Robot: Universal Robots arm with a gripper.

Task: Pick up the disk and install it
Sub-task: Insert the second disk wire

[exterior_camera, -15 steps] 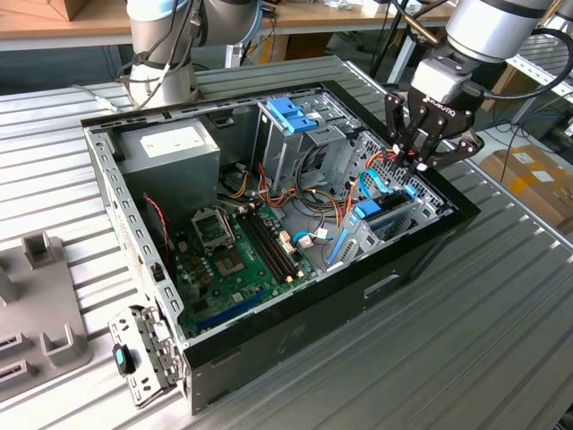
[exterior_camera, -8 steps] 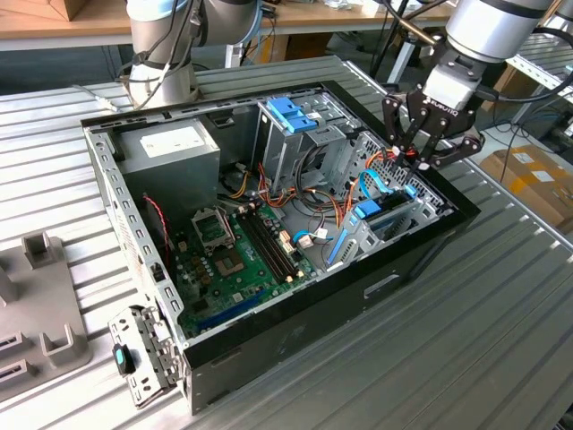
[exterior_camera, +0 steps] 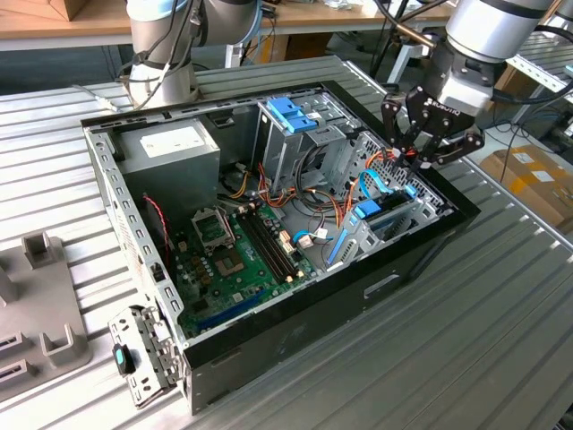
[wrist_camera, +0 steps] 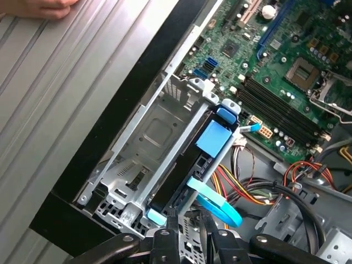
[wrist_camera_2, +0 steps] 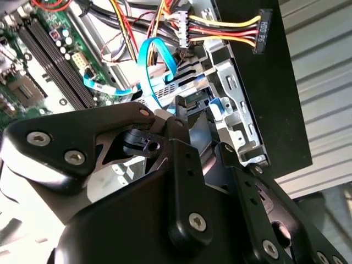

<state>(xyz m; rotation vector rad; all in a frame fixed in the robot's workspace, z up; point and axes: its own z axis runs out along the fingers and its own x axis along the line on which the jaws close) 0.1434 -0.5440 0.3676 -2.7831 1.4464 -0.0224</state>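
The disk (exterior_camera: 387, 215) stands on edge in the metal drive cage (wrist_camera: 148, 137) at the open computer case's side nearest the exterior view's right. In the first wrist view the disk (wrist_camera: 184, 173) shows a dark body with light blue rails and tabs. My gripper (exterior_camera: 414, 159) hovers just above that cage, apart from the disk. Its fingertips (wrist_camera: 171, 223) stand a narrow gap apart with nothing between them. A blue flat cable (wrist_camera: 220, 206) curls beside the disk's near end.
The case holds a green motherboard (exterior_camera: 237, 255), a grey box with a white sticker (exterior_camera: 175, 143), a blue bracket (exterior_camera: 291, 112) on the upper cage, and loose coloured wires (wrist_camera_2: 220, 27). A hand (wrist_camera: 44, 6) rests on the ribbed table. Grey fixtures (exterior_camera: 36, 296) lie at the exterior view's left.
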